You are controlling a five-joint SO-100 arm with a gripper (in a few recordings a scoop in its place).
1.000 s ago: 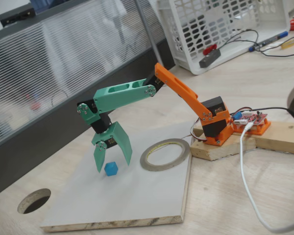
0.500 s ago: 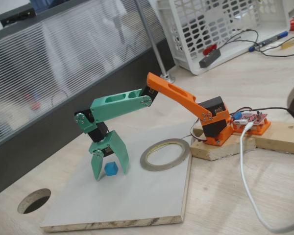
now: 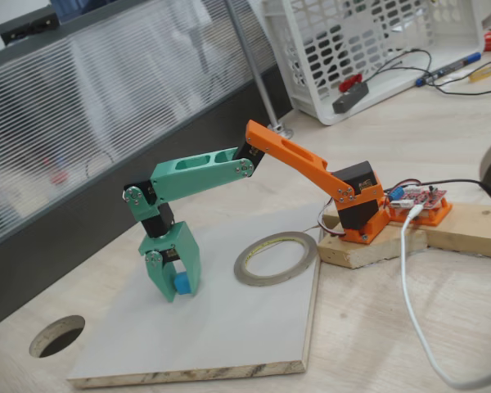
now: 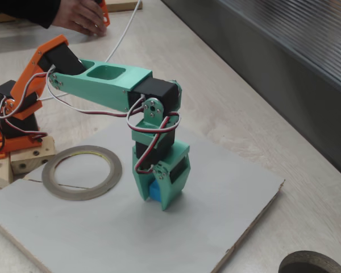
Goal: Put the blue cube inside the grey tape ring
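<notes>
- One cube, one ring, one gripper, one board, one table hole.
- Cube sits between the green fingers, low on the board, beside the ring, outside it.
- Fingers close in on the cube from both sides, tips at board level.

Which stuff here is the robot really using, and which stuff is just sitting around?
For the job:
- blue cube, between the closing jaws of the green pincer
- grey tape ring, lying beside it on the board

Just lying about:
- white basket
- pen
- round hole in the table
- white cable
</notes>
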